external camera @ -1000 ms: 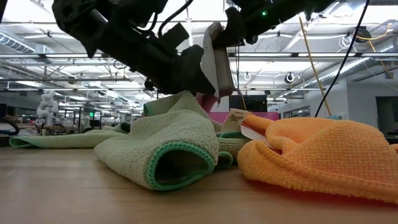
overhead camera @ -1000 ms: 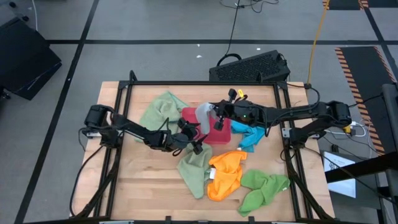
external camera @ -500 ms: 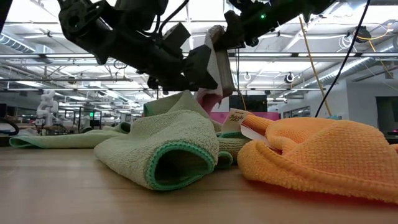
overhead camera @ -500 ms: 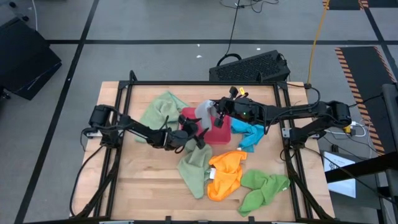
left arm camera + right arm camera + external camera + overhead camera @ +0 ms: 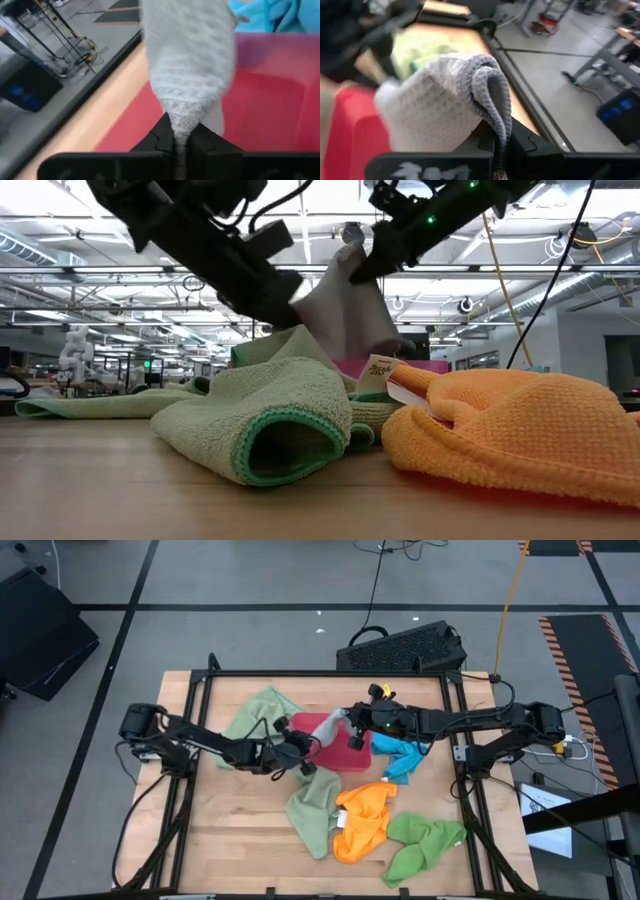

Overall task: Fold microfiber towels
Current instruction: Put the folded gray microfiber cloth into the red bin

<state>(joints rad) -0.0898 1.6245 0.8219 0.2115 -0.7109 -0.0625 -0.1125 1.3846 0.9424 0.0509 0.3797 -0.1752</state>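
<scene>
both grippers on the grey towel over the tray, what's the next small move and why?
Probably pull the grippers a little further apart to stretch it flat. The left gripper and right gripper each pinch an edge of the grey-blue towel, held in the air above the red tray, and the cloth between them looks bunched and sagging in the low view.

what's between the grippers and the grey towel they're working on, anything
Nothing visible. The left gripper and the right gripper are each shut on the grey-blue towel, holding it bunched above the red tray.
</scene>
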